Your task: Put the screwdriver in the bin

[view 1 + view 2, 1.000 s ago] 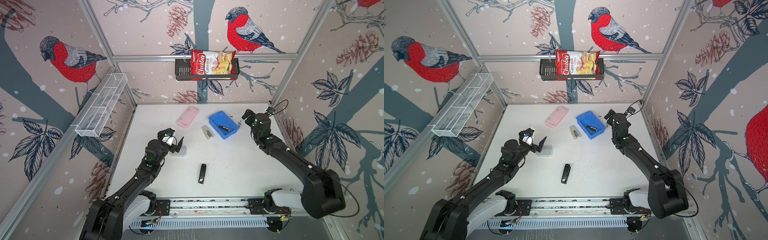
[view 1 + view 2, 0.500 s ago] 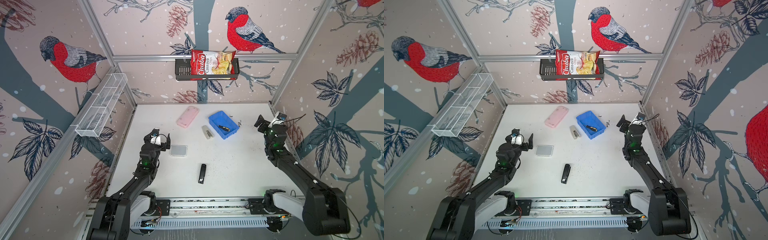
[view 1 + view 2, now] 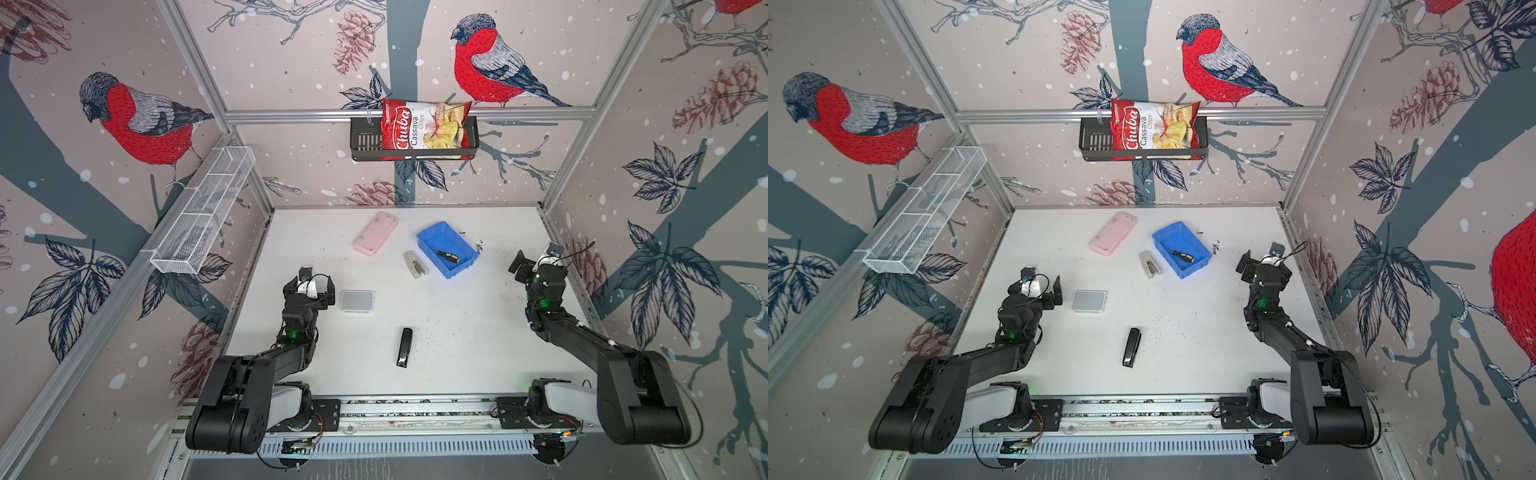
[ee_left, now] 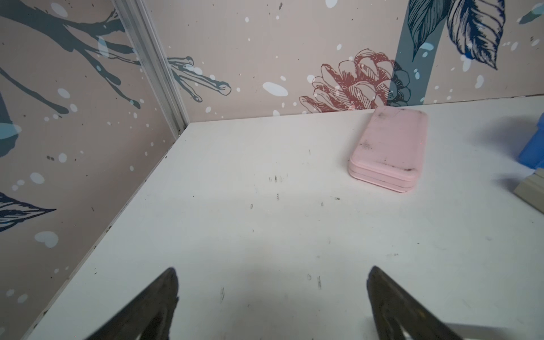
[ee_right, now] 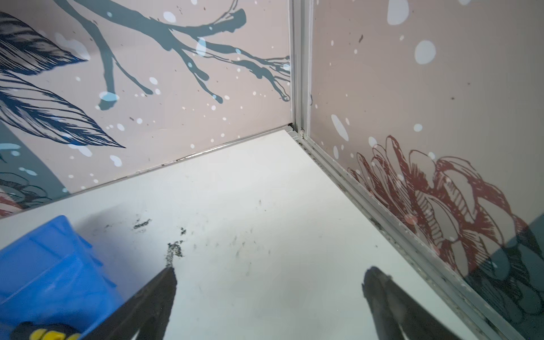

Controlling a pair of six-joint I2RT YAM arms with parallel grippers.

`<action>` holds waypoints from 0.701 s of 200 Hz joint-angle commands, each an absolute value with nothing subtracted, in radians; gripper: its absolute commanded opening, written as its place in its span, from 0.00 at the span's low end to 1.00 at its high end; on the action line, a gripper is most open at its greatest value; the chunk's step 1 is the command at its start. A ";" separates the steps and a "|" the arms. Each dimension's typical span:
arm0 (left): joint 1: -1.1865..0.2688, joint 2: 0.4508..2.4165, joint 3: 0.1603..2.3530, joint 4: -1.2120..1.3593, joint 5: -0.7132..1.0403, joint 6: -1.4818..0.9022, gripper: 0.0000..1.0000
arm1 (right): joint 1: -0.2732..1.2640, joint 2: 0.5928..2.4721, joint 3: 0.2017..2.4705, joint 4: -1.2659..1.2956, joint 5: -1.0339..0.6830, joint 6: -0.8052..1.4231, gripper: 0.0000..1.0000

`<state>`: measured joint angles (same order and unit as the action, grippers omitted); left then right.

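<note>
blue plastic bin (image 3: 436, 239) sits toward the back of the white table (image 3: 457, 324), right of centre in both top views, and the screwdriver (image 3: 447, 256) lies flat on its floor, wholly inside the walls. its long axis runs on a diagonal across the bin: the thin shaft points back and to the left, roughly toward the pink case (image 3: 376, 238), while the black-and-yellow handle lies at the front-right end, on the side of the right arm. in the right wrist view only the handle end shows, low inside the bin. the right gripper (image 5: 270, 270) hangs over bare table near the right wall, apart from the bin, its fingers spread wide with nothing between them. the left gripper (image 4: 272, 272) is likewise spread and empty, over the left part of the table just beside a flat grey box (image 3: 357, 300). a grey stapler (image 3: 414, 264) lies just left of the bin, and a black stapler (image 3: 404, 347) lies well in front.
</note>
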<state>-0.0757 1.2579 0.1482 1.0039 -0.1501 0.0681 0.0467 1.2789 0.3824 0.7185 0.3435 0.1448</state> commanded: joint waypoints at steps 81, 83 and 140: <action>-0.064 1.496 0.217 1.296 -0.167 0.026 0.99 | -0.002 1.434 0.261 1.092 0.262 0.151 1.00; -0.064 1.505 0.219 1.300 -0.166 0.027 0.99 | -0.002 1.435 0.261 1.092 0.258 0.149 1.00; -0.057 1.562 0.237 1.306 -0.185 0.009 0.99 | 0.014 1.496 0.224 1.213 0.218 0.110 0.99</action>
<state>-0.0647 1.5578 0.2272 1.2465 -0.1791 0.0265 0.0086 1.4933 0.2234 1.1263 0.2344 0.1322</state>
